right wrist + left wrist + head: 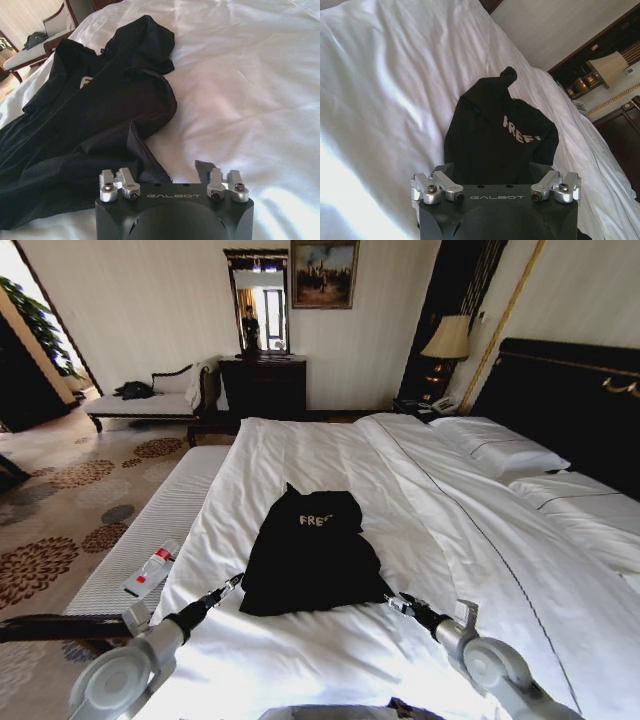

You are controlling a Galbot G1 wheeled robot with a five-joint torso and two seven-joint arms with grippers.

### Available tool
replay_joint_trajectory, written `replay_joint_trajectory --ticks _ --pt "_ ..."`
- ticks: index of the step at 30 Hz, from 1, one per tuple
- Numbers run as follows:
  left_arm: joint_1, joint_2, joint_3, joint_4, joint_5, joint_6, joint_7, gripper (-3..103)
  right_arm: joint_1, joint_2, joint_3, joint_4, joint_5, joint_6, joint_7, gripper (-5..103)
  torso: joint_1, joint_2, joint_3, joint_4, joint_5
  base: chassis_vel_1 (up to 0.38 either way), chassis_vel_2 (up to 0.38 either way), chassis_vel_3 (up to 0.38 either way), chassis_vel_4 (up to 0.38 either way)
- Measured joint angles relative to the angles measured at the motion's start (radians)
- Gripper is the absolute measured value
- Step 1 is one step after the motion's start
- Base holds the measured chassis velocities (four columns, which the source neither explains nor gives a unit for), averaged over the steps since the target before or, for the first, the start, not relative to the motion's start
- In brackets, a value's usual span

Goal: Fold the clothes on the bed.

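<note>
Black top (310,555) lies rumpled on bed (420,500), no fold yet; left gripper (233,585) & right gripper (397,602) at hem corners, fingers open.

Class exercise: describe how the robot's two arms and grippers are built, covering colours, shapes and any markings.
Both arms have rounded silver-grey joint housings that narrow to slim black forearms. The left gripper and right gripper look alike: a matte black block body printed with pale "GALBOT" lettering, polished silver finger linkages fixed by dark hex-head screws at either side, and black fingers.
</note>
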Motion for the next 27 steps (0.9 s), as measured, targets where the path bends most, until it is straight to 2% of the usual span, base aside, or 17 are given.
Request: replay_joint_trajectory --ticks 1,3,6,7,11,13,16,18,20,27 --pt "0.001 -0.002 -0.001 0.000 0.000 0.000 0.000 86 -0.001 0.000 -0.001 0.000 0.000 0.000 0.000 60 0.000 0.000 0.000 0.0000 0.0000 0.000 0.000 0.000 0.000" --pt "0.003 -0.005 -0.001 0.000 0.000 0.001 0.000 86 -0.003 0.000 -0.002 0.000 0.000 0.000 0.000 60 0.000 0.000 0.000 0.0000 0.0000 0.000 0.000 0.000 0.000" --pt "0.012 -0.011 -0.007 0.001 -0.004 0.003 0.000 86 -0.011 0.003 -0.010 -0.001 -0.002 0.000 0.000 44 0.000 0.000 0.000 -0.0001 -0.0001 0.000 0.000 0.000 0.000" --pt "0.012 -0.011 -0.007 0.001 -0.004 0.003 0.000 86 -0.011 0.003 -0.010 -0.001 -0.002 0.000 0.000 44 0.000 0.000 0.000 -0.0001 -0.0001 0.000 0.000 0.000 0.000" --pt "0.017 -0.013 -0.013 0.000 -0.013 0.007 -0.001 86 -0.005 0.004 -0.016 0.002 0.000 -0.001 0.001 22 0.000 0.000 0.000 0.0000 0.0000 0.000 0.000 0.000 0.000" --pt "0.017 -0.014 -0.013 0.000 -0.014 0.008 -0.001 86 -0.005 0.004 -0.016 0.004 0.001 -0.001 0.001 22 0.000 0.000 0.000 0.0000 0.0000 0.000 0.000 0.000 0.000" --pt "0.016 -0.018 -0.010 0.008 -0.021 0.015 -0.004 86 -0.007 0.004 -0.016 0.011 0.006 -0.002 0.002 7 0.000 0.000 0.000 0.0000 0.0000 0.000 0.000 0.000 0.000" --pt "0.016 -0.019 -0.009 0.009 -0.022 0.016 -0.005 86 -0.007 0.004 -0.016 0.011 0.006 -0.002 0.002 7 0.000 0.000 0.000 0.0000 0.0000 0.000 0.000 0.000 0.000" --pt "0.014 -0.020 -0.007 0.015 -0.040 0.027 -0.017 86 -0.008 0.004 -0.015 0.012 0.010 -0.002 0.002 1 0.000 0.000 0.000 0.0000 0.0000 0.000 0.000 0.000 0.000" --pt "0.026 -0.015 -0.022 0.022 -0.062 0.068 -0.030 86 -0.009 0.008 -0.016 0.011 0.009 -0.002 0.003 1 0.000 0.000 0.000 0.0000 0.0000 0.000 0.000 0.000 0.000"
